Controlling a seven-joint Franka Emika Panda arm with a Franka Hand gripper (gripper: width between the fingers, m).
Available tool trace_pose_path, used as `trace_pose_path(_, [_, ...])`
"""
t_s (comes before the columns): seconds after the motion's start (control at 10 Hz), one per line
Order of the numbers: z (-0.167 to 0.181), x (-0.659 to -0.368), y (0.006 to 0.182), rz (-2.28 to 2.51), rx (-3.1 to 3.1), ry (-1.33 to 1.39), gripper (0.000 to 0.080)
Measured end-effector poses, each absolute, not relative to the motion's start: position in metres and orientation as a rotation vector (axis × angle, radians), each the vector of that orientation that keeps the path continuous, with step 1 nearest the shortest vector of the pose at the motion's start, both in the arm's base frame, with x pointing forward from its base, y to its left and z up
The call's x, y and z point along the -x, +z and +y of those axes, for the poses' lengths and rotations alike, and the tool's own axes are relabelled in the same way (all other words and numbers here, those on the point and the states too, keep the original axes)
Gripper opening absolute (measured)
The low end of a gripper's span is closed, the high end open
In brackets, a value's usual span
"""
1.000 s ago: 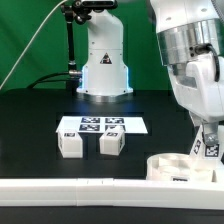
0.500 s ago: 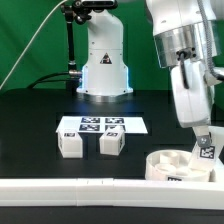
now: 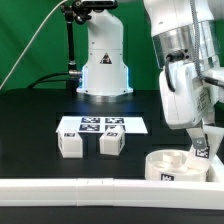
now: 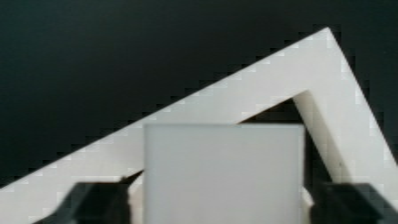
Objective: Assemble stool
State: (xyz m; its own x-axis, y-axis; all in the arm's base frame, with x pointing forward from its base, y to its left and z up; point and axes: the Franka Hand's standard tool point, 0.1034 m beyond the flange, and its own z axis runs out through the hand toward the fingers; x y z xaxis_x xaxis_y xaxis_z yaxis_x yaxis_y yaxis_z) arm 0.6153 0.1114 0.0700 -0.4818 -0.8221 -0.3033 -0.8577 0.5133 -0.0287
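Note:
My gripper [image 3: 202,146] is opening around a white stool leg [image 3: 203,151] with a marker tag just over the round seat disc [image 3: 168,167] at the exterior view's lower right. I cannot tell whether the leg touches the seat. In the wrist view the leg [image 4: 222,165] is between the dark fingers [image 4: 98,203] of my gripper [image 4: 222,208]. Two more blocky legs [image 3: 70,145] [image 3: 111,143] stand side by side on the black table, to the exterior view's left of the seat.
The marker board [image 3: 100,125] lies flat behind the two legs. A long white L-shaped rail [image 3: 80,188] runs along the front edge; its corner [image 4: 302,80] shows in the wrist view. The robot base [image 3: 103,60] stands at the back.
My gripper has turned in place over the seat disc and is opening around the leg. The two loose legs have not moved.

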Motion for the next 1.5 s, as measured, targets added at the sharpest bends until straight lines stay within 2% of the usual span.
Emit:
trace_pose_path(0.1, [0.111,-0.615,0.071,2.456,1.455,0.182,0.0599])
trace_pose_path(0.2, [0.106,-0.612,0.079,2.376,1.593,0.200,0.0639])
trace_pose_path(0.4, [0.092,-0.616,0.097,2.214,1.781,0.171,0.0646])
trace_pose_path(0.5, [0.070,-0.621,0.100,2.152,1.823,0.143,0.0646])
trace_pose_path(0.6, [0.060,-0.623,0.100,2.167,1.806,0.135,0.0649])
trace_pose_path(1.0, [0.065,-0.621,0.098,2.158,1.821,0.138,0.0649])
trace_pose_path(1.5, [0.053,-0.621,0.096,1.659,2.357,0.000,0.0649])
